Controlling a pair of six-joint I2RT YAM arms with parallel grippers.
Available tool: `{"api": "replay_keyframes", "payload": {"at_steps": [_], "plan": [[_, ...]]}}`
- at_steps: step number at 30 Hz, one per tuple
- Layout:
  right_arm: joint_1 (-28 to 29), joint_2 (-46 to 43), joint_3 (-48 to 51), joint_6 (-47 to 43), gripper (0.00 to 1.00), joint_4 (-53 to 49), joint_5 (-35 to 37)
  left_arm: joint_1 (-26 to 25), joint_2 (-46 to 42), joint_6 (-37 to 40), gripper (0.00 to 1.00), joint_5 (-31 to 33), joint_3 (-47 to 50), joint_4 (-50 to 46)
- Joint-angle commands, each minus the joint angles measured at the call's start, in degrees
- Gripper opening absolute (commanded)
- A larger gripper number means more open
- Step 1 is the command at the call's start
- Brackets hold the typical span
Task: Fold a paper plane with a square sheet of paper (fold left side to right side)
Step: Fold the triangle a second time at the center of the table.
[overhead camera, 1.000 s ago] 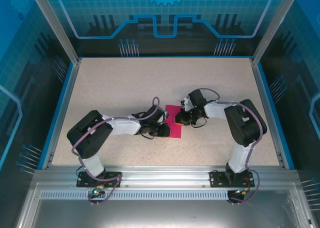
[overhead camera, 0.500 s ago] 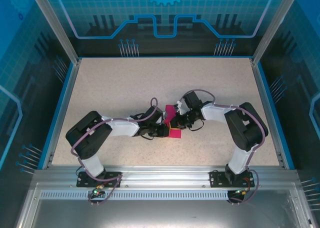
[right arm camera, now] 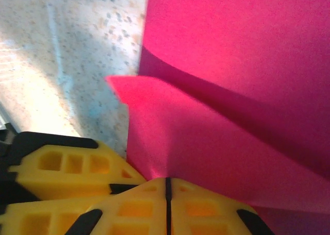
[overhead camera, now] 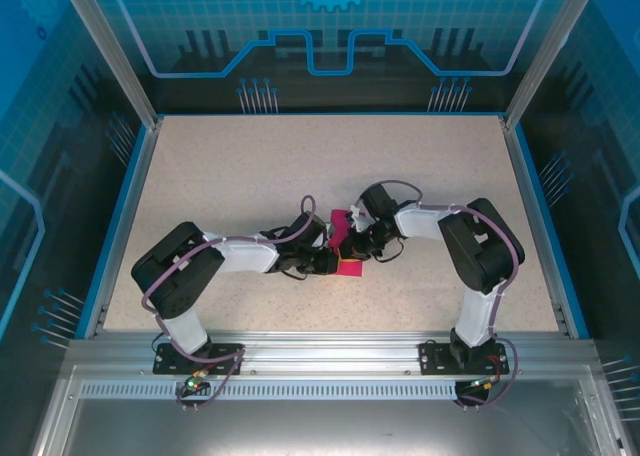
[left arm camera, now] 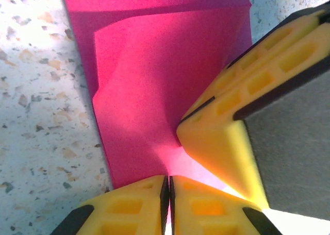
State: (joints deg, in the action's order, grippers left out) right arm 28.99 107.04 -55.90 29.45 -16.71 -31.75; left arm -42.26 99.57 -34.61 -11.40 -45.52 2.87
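The sheet of paper (overhead camera: pixel 349 268) lies near the middle of the worktop (overhead camera: pixel 240 166), partly covered by the left jaws and the right jaws, which reach in from opposite sides and meet over it. The left jaws are closed. In the left wrist view their pads (left arm camera: pixel 129 209) meet at a thin seam and the near edge of the sheet runs into that seam, so they pinch the paper. The right jaws are likewise closed: their pads (right arm camera: pixel 206 209) press together on an edge of the sheet, which rises out of the seam as a lifted flap (right arm camera: pixel 170 121). The flap curves over the flat part of the sheet with no pressed crease, so the fold is judged to be under way, not finished. The two grips appear to serve different purposes — one anchors the sheet against sliding on the worktop, the other carries an edge across. The two sets of jaws sit just beside each other, so an uneven pull from either could skew or tear the thin paper. Exactly which edge each one holds cannot be told.
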Motion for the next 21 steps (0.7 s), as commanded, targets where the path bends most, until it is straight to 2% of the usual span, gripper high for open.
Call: {"api": "replay_keyframes", "payload": {"at_steps": [1,6,21], "plan": [[0.8,1.8,-0.6,-1.3,0.08,-3.2,2.8,0.1,2.3,-0.6,0.15,2.4,2.1,-7.3],[0.1,2.4,-1.7,-2.8,0.08,-5.4,5.2,0.1,2.8,-0.8,0.15,2.9,2.4,-7.4],[-6.0,3.4,-5.4,-7.2,0.08,-10.3,6.2,0.1,4.7,-1.1,0.14,3.6,3.9,-6.5]]}}
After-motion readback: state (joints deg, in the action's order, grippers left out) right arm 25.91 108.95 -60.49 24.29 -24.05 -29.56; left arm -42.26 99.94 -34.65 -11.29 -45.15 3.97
